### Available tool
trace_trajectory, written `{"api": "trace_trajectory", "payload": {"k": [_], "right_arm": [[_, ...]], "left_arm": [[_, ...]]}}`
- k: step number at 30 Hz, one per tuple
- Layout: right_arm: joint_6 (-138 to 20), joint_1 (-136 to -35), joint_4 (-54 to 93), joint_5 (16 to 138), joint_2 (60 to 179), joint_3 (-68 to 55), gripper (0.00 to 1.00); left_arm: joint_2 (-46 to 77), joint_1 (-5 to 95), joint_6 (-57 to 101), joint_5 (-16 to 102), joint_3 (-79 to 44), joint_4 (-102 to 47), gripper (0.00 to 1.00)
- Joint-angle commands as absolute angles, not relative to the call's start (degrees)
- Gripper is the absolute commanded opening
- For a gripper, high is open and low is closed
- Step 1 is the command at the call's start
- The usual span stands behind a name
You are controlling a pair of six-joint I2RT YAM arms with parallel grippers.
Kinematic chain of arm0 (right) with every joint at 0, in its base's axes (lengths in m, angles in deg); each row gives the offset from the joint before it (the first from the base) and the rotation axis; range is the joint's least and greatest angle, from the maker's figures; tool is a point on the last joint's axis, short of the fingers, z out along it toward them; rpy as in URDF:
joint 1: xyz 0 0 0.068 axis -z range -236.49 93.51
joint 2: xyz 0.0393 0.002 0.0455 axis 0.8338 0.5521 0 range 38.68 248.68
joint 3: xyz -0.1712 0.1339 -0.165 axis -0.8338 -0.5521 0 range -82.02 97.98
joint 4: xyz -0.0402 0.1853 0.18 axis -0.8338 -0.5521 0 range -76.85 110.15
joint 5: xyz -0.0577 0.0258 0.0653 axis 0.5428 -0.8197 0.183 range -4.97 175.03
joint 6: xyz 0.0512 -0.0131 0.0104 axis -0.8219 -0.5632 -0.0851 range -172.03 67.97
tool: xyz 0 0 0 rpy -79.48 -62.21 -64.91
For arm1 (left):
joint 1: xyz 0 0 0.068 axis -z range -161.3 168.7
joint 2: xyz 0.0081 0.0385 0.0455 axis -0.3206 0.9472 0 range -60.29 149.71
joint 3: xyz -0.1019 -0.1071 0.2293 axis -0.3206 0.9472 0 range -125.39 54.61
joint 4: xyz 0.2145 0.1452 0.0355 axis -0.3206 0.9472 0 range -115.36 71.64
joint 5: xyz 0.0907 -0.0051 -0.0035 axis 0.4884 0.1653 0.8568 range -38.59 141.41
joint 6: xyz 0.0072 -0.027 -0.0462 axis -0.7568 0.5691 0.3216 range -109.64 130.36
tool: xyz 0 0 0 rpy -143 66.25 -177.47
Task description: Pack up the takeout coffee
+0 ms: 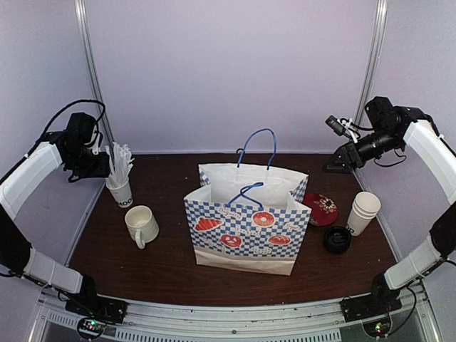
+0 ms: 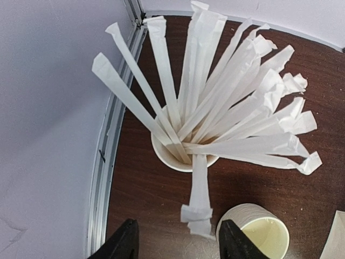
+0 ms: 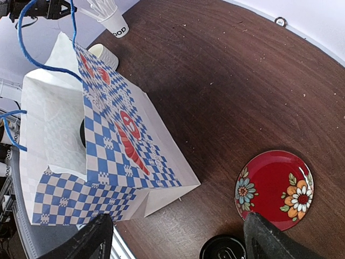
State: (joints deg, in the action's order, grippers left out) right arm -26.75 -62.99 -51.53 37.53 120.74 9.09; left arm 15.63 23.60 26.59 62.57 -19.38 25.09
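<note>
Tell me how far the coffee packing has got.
Done, probably: a dark round lid-like shape sits inside the open bag, possibly a packed cup. In hand: nothing; right gripper open above the table, left gripper open over the straws. Left: stacked white cups and a black lid beside the bag.

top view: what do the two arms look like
The left arm and right arm are white-shelled links joined by black joints, with black wrist ends. A thin black cable loops off each wrist. The fingers are plain black, with no markings visible.
</note>
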Motion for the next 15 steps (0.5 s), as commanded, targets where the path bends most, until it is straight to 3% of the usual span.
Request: {"api": "trace_trajectory", "payload": {"k": [1,15], "right_arm": [[-27.2,-62.5,-47.4,37.9,118.8,8.8,0.88],[-27.1,-62.6,-46.7,38.2,119.0,8.0,0.88]], "left_arm": [[17.4,23.4,26.7,61.4,-19.6,20.2,0.49],[17.6,23.4,24.3,62.8,-21.1,21.5,0.27]]}}
